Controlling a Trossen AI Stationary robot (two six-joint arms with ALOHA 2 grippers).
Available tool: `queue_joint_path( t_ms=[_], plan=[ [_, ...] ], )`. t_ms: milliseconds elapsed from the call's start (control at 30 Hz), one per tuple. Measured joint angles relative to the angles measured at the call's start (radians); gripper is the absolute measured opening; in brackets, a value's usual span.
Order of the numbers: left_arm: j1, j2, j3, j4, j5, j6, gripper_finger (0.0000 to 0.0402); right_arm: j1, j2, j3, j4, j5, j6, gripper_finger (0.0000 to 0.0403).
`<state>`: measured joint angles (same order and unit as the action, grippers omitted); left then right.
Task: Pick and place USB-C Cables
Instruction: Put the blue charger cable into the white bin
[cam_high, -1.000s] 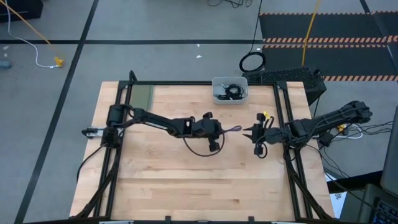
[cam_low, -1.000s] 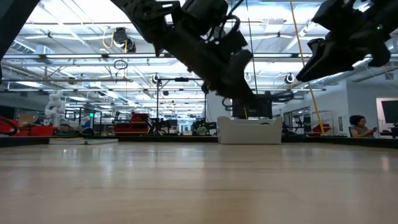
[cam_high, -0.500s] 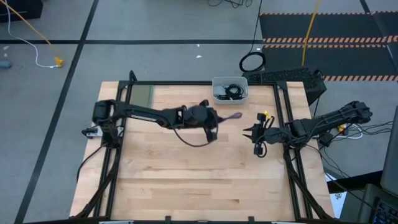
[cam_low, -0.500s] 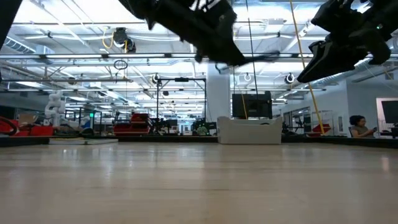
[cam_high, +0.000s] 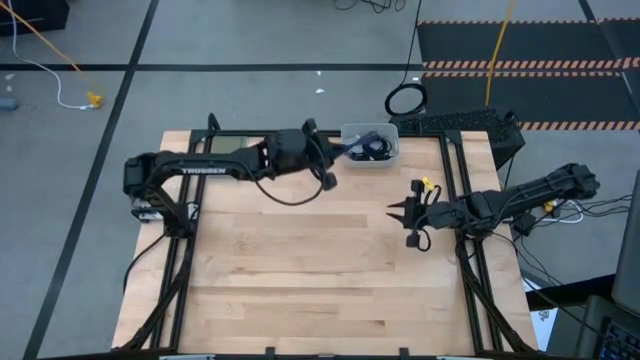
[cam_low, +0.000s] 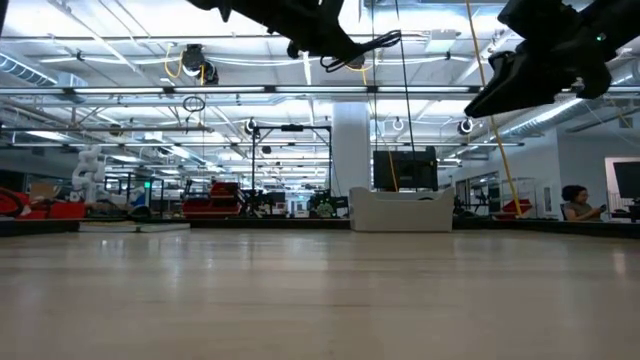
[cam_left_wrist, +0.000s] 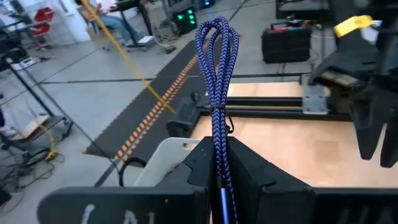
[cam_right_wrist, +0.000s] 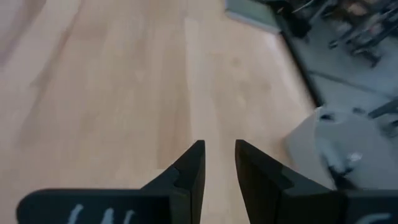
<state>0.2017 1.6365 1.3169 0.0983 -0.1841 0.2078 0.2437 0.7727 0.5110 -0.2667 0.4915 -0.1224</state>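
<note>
My left gripper (cam_high: 333, 155) is high over the table's far edge, just left of the white bin (cam_high: 346, 160), and is shut on the blue-purple USB-C cable (cam_high: 352, 147). The folded cable sticks out ahead of the fingers over the bin; its looped end (cam_left_wrist: 214, 31) shows in the left wrist view. The two black coiled cables (cam_high: 375, 147) lie inside the bin. My right gripper (cam_high: 396, 212) hovers open and empty over the table's right middle; its fingers (cam_right_wrist: 193, 165) show a narrow gap in the right wrist view. My left gripper pinches the folded blue-purple cable between its two fingers at a place along its bundled strands (cam_left_wrist: 219, 146). The strands run along the fingers and reach out past their tips. The cable is lifted clear of the table, its looped end in the air.
The bin (cam_low: 400, 210) stands at the table's far edge. A green pad (cam_high: 228, 155) lies at the far left corner. A black case (cam_high: 465, 122) and a black ring-shaped loop (cam_high: 405, 100) lie beyond the far edge. Bare wood (cam_high: 320, 270) fills the middle and near side.
My left gripper has risen and gone from the table's middle toward the far edge and the bin, staying shut on the blue-purple cable. The cable has travelled with it, clear of the table, and its free end now reaches over the bin.
</note>
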Motion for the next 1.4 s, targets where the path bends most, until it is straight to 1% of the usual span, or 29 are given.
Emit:
queue_joint_path(
  t_ms=[300, 433, 500, 633, 733, 867, 1233, 1367, 1400],
  plan=[
    [0.064, -0.003, -0.001, 0.086, 0.004, 0.055, 0.0037, -0.061, 0.001, 0.0, 0.028, 0.004, -0.107, 0.0079],
    [0.13, -0.001, -0.001, 0.165, 0.005, 0.048, 0.0037, -0.081, 0.001, 0.0, 0.032, 0.004, -0.152, 0.0079],
    [0.165, 0.013, -0.001, 0.252, 0.035, 0.029, 0.0037, -0.092, 0.001, 0.0, 0.031, 0.004, -0.164, 0.0079],
    [0.217, 0.057, -0.001, 0.39, 0.155, -0.024, 0.0037, -0.108, 0.001, 0.0, 0.031, 0.004, -0.2, 0.0079],
    [0.23, 0.084, 0.005, 0.417, 0.141, -0.046, 0.0037, -0.125, 0.001, 0.0, 0.032, 0.004, -0.229, 0.0079],
    [0.228, 0.147, 0.087, 0.374, 0.14, -0.034, 0.0037, -0.153, 0.001, 0.0, 0.042, 0.004, -0.239, 0.0079],
    [0.207, 0.4, 0.378, 0.075, 0.241, 0.022, 0.0037, -0.205, -0.001, 0.0, 0.114, 0.012, -0.208, 0.0079],
    [0.208, 0.446, 0.431, -0.043, 0.256, 0.051, 0.0037, -0.21, -0.018, 0.0, 0.124, 0.017, -0.204, 0.0079],
    [0.209, 0.451, 0.434, -0.068, 0.257, 0.053, 0.0037, -0.21, -0.025, 0.0, 0.118, 0.032, -0.205, 0.0079]
  ],
)
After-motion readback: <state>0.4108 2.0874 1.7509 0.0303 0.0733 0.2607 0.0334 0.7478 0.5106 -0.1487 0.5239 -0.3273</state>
